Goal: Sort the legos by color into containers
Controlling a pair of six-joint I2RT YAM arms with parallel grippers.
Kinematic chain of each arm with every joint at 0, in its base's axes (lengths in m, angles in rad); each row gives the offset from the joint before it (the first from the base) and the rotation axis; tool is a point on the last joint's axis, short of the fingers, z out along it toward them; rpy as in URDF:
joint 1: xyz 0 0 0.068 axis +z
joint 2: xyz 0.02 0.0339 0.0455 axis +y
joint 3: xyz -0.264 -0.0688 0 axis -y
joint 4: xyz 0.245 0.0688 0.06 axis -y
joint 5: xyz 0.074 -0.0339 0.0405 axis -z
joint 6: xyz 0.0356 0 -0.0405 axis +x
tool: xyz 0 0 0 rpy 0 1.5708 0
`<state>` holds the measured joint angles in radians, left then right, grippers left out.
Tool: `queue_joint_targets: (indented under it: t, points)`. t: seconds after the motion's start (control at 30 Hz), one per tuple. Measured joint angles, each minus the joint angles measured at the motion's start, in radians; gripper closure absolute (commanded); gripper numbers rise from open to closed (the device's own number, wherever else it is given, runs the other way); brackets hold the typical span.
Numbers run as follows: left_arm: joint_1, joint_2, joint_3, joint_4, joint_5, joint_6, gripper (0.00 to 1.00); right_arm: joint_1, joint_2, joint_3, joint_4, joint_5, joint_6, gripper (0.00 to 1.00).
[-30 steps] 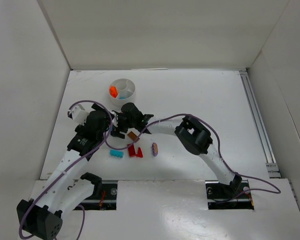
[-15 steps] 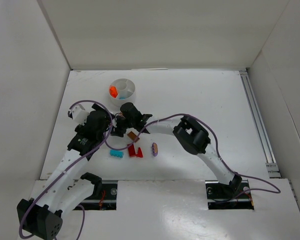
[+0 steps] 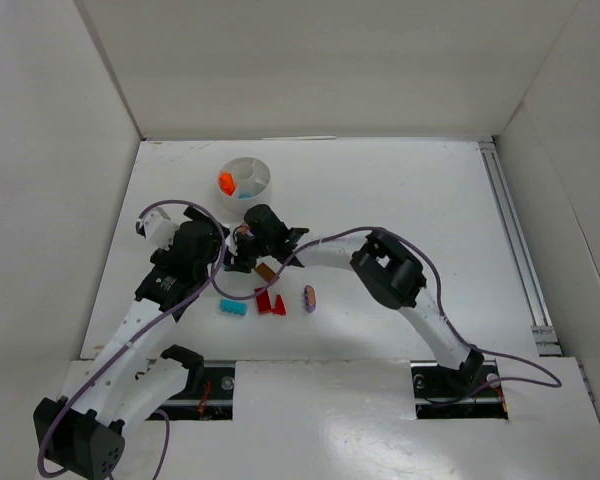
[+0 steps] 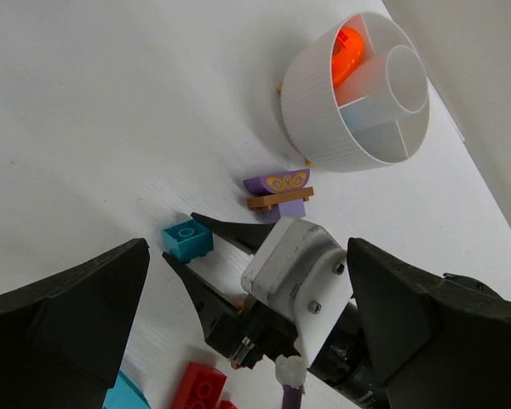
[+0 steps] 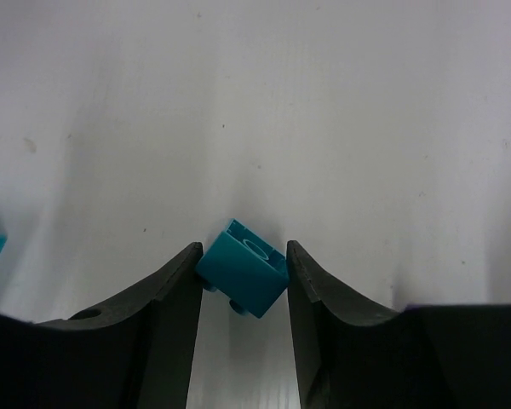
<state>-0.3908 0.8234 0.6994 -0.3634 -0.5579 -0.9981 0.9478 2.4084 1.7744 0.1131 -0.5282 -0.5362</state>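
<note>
On the white table [image 3: 430, 200], right hand [image 5: 244, 251] has clamped the teal brick [image 5: 243, 277]; left hand [image 4: 247, 247] gapes.

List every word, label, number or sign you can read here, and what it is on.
None: no readable text in any view.
The white round plastic dish and the small teal plastic brick bear no lettering.
The purple plastic piece shows only a gold wing pattern, no letters.

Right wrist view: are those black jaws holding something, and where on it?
Yes. The right gripper has a small teal brick pinched between the tips of its jaws, which press on two opposite sides of it. The brick sits tilted, low against the white table.
</note>
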Motion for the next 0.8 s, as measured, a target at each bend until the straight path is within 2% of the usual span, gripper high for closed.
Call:
queue_joint_targets:
  t: [0.17,0.47,0.63,0.8]
  points:
    - [-0.002,0.000,0.000,0.053,0.008,-0.001,0.00,-0.045,-0.075,-0.085,0.008,-0.065,0.046,0.85]
    - [0.013,0.055,0.000,0.080,0.006,0.032,0.00,-0.247,-0.220,-0.122,0.079,-0.126,0.119,0.85]
    - [0.073,0.116,0.000,0.115,0.059,0.070,0.00,-0.307,-0.249,-0.088,0.103,-0.119,0.150,0.85]
    - [0.129,0.142,-0.026,0.192,0.140,0.109,0.00,-0.307,-0.207,0.020,0.071,-0.075,0.163,0.84]
